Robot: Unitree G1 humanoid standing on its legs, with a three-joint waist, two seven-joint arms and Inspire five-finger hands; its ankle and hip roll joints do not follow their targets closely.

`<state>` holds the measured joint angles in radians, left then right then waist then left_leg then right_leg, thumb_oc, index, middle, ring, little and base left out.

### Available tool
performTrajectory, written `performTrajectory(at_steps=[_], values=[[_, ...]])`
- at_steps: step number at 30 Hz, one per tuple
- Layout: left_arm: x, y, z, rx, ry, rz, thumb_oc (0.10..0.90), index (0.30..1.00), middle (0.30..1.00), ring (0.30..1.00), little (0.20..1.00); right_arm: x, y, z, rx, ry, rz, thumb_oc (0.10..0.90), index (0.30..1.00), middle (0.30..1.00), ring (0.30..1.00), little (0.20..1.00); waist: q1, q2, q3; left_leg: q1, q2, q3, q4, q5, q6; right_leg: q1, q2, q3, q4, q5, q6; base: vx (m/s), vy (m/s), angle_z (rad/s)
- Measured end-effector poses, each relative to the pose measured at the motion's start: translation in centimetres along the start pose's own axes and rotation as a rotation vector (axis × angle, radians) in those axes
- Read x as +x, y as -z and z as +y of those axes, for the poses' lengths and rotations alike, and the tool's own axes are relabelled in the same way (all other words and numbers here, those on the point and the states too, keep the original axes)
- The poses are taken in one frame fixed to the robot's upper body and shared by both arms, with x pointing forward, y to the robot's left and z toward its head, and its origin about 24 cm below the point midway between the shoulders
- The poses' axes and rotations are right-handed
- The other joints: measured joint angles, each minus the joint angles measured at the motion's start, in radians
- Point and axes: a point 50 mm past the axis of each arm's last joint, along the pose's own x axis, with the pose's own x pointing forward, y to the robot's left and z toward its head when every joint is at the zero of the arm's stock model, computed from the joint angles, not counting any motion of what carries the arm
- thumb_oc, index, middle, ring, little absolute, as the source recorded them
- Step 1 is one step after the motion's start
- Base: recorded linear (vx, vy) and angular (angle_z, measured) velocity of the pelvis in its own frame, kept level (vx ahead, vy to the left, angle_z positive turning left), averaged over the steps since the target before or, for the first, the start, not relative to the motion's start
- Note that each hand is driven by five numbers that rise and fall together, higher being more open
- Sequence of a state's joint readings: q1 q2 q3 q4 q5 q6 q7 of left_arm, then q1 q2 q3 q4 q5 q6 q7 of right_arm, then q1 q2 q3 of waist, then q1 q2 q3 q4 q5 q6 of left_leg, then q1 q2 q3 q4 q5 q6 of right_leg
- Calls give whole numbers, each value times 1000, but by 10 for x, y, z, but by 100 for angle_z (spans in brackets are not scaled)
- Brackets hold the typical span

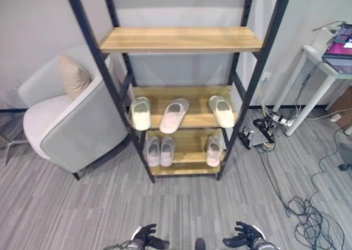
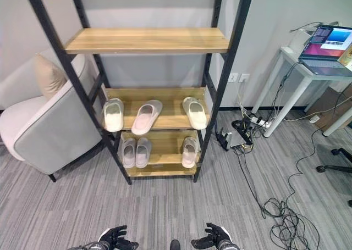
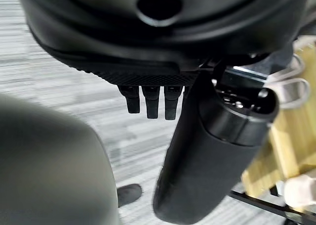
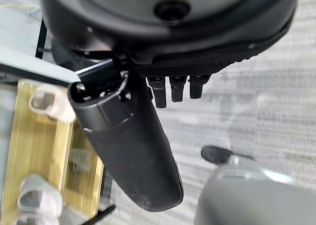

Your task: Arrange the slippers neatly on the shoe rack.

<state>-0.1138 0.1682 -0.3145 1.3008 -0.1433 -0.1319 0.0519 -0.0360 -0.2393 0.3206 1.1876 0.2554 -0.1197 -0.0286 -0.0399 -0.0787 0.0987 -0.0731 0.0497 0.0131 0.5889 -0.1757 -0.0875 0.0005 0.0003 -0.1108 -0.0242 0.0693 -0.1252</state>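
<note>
The shoe rack (image 1: 181, 39) has a black frame and wooden shelves and stands straight ahead. Its middle shelf (image 1: 195, 99) holds a cream slipper (image 1: 141, 113) at the left, a pink slipper (image 1: 174, 115) lying askew in the middle, and another cream slipper (image 1: 222, 111) at the right. On the bottom shelf a greyish-pink pair (image 1: 159, 150) sits side by side at the left, with a single pink slipper (image 1: 213, 150) at the right. My left hand (image 1: 146, 238) and right hand (image 1: 246, 237) hang low over the floor, well short of the rack, fingers relaxed and holding nothing.
A light armchair (image 1: 66, 123) with a beige cushion stands close against the rack's left side. At the right are a white desk (image 1: 319, 68) with a laptop (image 2: 327, 46), a power strip (image 1: 269, 129) and loose cables (image 1: 308, 217) on the grey floor.
</note>
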Motion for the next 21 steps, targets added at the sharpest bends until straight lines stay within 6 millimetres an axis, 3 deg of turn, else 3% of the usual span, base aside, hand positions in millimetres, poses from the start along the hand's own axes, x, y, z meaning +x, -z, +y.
performTrajectory(at_steps=[3,5,8,9,11,12,13,14,16,18,21], values=[[1,-7,0,-5,1,-24,800,900,900,900,900,-1,6,-2,2,7,22,800,900,900,900,900,11,-10,12,-56,0,16,-156,8,3,48,2,-5,-43,-12,5,183,29,-1],[2,-14,0,-6,2,-47,800,900,900,900,900,-2,11,-3,1,11,38,800,900,900,900,900,16,6,26,-96,1,39,-347,98,8,80,16,-13,-60,-7,19,256,77,-1],[3,-18,1,-2,1,-59,800,900,900,900,900,-2,12,-2,1,10,48,800,900,900,900,900,19,29,41,-130,3,37,-455,217,1,126,30,3,-61,-47,36,267,113,-13],[3,-18,1,-4,0,-60,800,900,900,900,900,-2,13,-3,1,13,53,800,900,900,900,900,20,29,45,-135,4,34,-458,234,3,134,32,18,-61,-66,38,252,148,-36],[2,-14,0,-4,1,-50,800,900,900,900,900,-3,16,-6,0,20,63,800,900,900,900,900,20,58,39,-108,11,35,-490,274,15,154,32,53,-42,-95,73,240,189,-51],[1,-10,0,-5,1,-38,800,900,900,900,900,-4,18,-7,1,22,68,800,900,900,900,900,18,69,35,-86,12,35,-514,281,25,163,30,69,-34,-108,85,169,162,-55],[0,-4,1,-3,-3,-18,800,900,900,900,900,-4,20,-5,3,19,77,800,900,900,900,900,20,64,32,-41,-5,68,-548,293,81,159,9,84,6,-140,111,113,143,-54],[0,-3,5,1,-15,-17,800,900,900,900,900,-4,21,-4,3,13,75,800,900,900,900,900,20,49,30,-20,-25,94,-570,288,102,139,-20,88,59,-176,145,110,142,-47],[1,-7,8,9,-21,-22,800,900,900,900,900,-4,18,-3,7,10,67,800,900,900,900,900,16,35,30,-4,-55,108,-583,280,131,92,-54,92,169,-219,176,44,92,-20],[1,-5,10,24,-20,-17,800,900,900,900,900,-2,13,-4,19,16,52,800,900,900,900,900,17,40,33,31,-60,110,-610,274,153,6,-68,91,367,-272,220,49,63,-4],[1,-7,18,52,-34,-25,800,900,900,900,900,0,4,0,16,2,29,800,900,900,900,900,20,39,37,65,-67,95,-631,257,162,-41,-108,72,390,-284,236,73,-14,14]])
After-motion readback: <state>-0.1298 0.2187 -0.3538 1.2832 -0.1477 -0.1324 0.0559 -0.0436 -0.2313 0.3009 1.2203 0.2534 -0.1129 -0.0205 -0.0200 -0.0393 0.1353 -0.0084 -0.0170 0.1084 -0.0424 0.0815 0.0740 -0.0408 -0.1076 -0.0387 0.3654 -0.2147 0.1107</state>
